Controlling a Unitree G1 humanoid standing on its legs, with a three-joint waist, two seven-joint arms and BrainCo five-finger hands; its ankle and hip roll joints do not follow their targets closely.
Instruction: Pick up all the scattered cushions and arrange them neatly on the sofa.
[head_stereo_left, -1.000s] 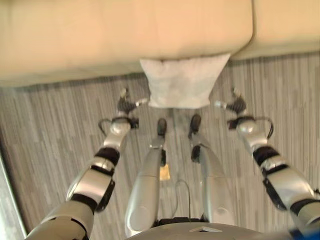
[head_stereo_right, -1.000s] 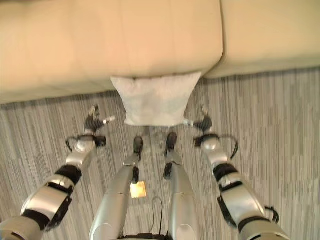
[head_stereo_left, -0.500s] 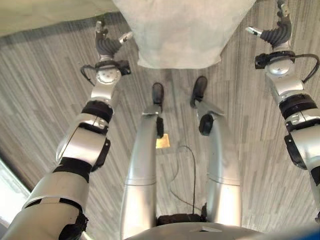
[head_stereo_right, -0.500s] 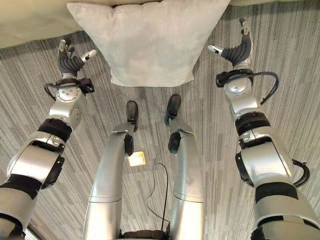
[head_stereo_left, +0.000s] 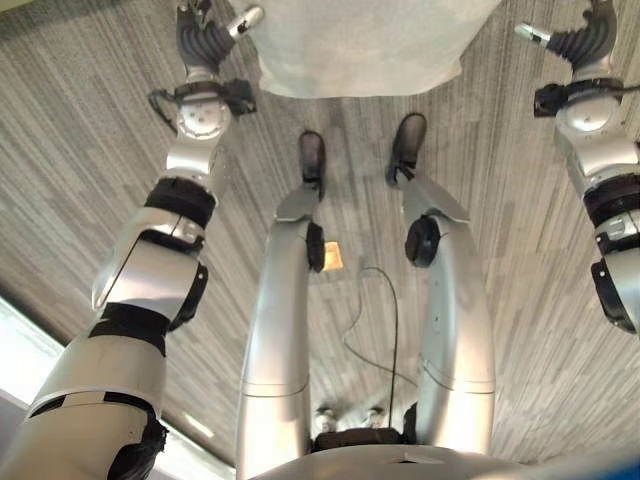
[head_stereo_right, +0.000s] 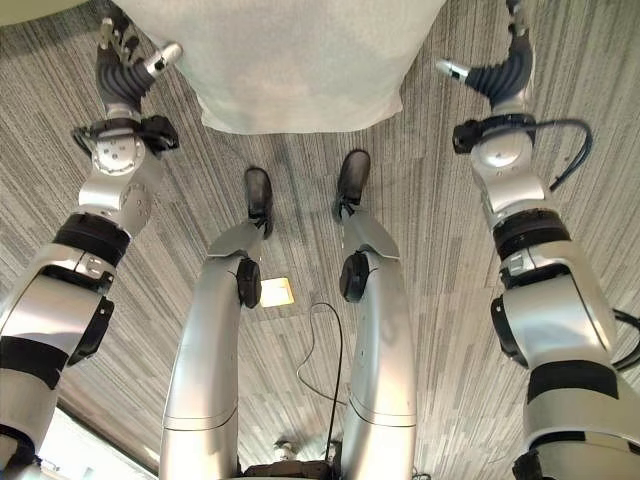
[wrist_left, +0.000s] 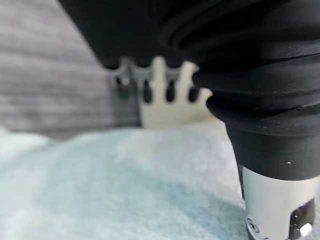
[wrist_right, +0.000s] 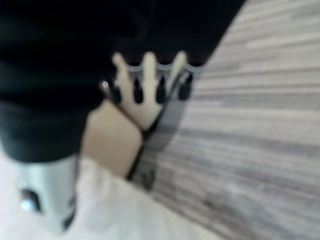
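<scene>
A pale grey cushion (head_stereo_left: 360, 45) lies on the striped floor against the foot of the beige sofa (head_stereo_right: 30, 8). My left hand (head_stereo_left: 203, 42) is just beside the cushion's left edge, open, thumb pointing toward the fabric. My right hand (head_stereo_left: 582, 45) hangs open off the cushion's right side, a small gap away. In the left wrist view my straight fingers (wrist_left: 156, 82) reach over the cushion (wrist_left: 115, 185) toward the sofa base (wrist_left: 170, 114). The right wrist view shows my fingers (wrist_right: 147, 80) extended, with the cushion (wrist_right: 120, 212) beside them.
Grey striped carpet (head_stereo_left: 90, 170) covers the floor on both sides of the cushion. The sofa front (wrist_right: 112, 142) stands directly behind it. A bright pale strip (head_stereo_left: 20, 350) runs along the lower left.
The whole picture has shifted downward, so the sofa has slid out at the top. Both hands stay flanking the cushion, reaching farther forward and closer to its sides.
</scene>
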